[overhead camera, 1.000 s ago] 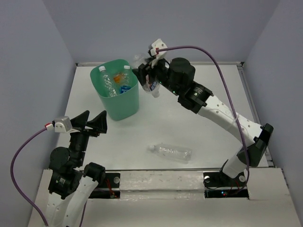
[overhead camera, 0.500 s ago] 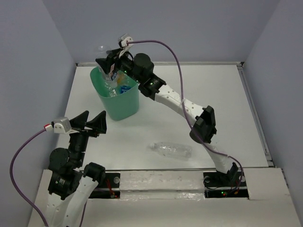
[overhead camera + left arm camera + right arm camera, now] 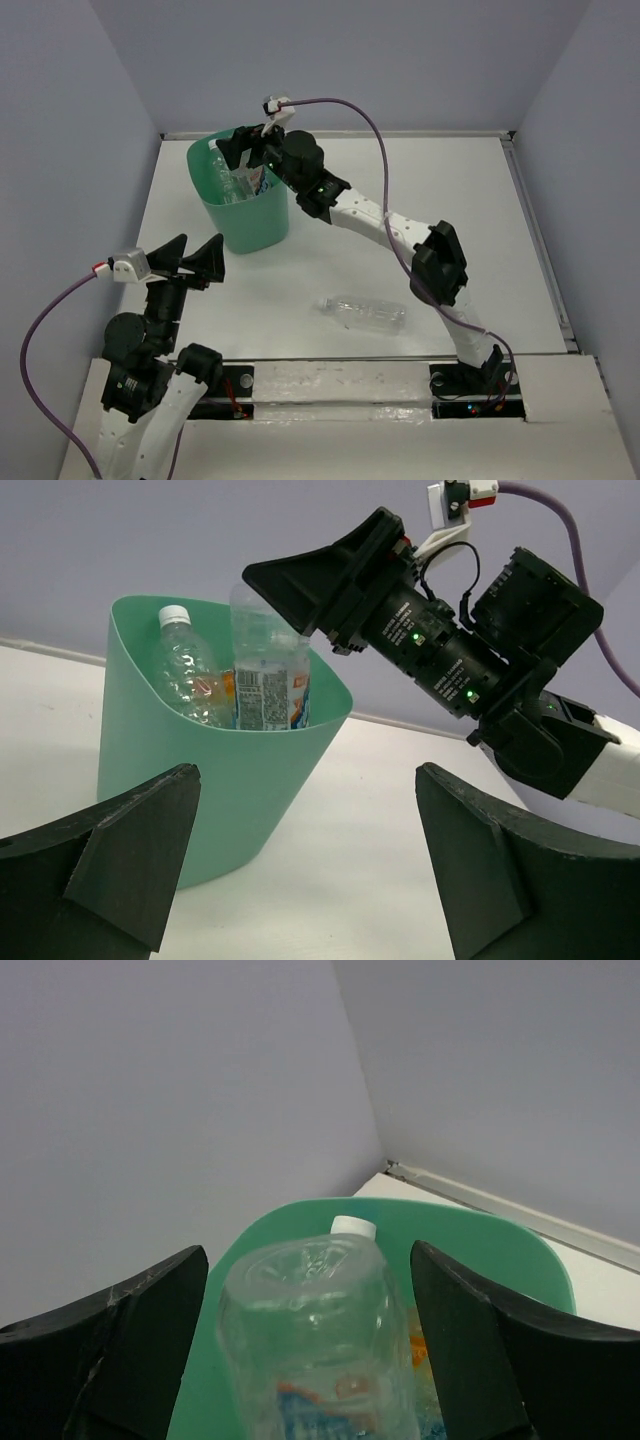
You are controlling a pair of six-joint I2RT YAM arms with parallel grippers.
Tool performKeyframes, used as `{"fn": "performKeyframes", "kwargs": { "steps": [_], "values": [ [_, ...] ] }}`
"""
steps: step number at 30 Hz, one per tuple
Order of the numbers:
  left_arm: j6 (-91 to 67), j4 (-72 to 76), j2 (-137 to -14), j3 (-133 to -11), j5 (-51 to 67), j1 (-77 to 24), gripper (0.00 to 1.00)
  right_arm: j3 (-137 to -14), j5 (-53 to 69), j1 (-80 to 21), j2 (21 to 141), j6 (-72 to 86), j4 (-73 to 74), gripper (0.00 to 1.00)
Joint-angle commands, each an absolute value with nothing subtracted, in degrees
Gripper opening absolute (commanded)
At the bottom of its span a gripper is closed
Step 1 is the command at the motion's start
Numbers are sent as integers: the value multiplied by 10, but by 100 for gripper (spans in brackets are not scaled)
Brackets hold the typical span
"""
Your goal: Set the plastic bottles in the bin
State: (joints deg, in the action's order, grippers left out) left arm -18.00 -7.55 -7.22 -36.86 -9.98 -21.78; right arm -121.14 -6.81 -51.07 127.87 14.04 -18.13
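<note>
Top external: our right arm (image 3: 370, 215) reaches over the mint-green plastic bin (image 3: 255, 220) — right gripper (image 3: 308, 1260) splayed loosely around a clear crinkled bottle (image 3: 315, 1350), left gripper (image 3: 200, 243) splayed empty.

A fixed camera looks down from above the near edge of the table (image 3: 450, 200). The left wrist camera faces the bin (image 3: 200, 810) from low, nearby; the right wrist camera peers closely into it. All share the bin.

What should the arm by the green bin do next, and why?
Probably lift the right gripper clear of the bin and go for the clear bottle lying on the table. Its fingers look spread open, not touching the labelled bottle, which stands inside the bin.
</note>
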Motion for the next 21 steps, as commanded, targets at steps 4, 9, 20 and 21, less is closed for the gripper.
{"fn": "performKeyframes", "kwargs": {
  "steps": [4, 9, 20, 21],
  "values": [
    [-176, -49, -80, -375, -104, -219, 99, -1223, -98, -514, 1230, 143, -207, 97],
    [-175, -49, -82, -376, -109, -215, 99, -1166, -74, -514, 1154, 106, -178, 96],
    [-173, -46, -68, -376, -109, -215, 99, -725, -40, -514, 758, 6, 109, 97],
    [-174, -47, -68, -376, -110, -214, 99, -710, -27, -514, 748, 10, 192, 97]
  ]
}}
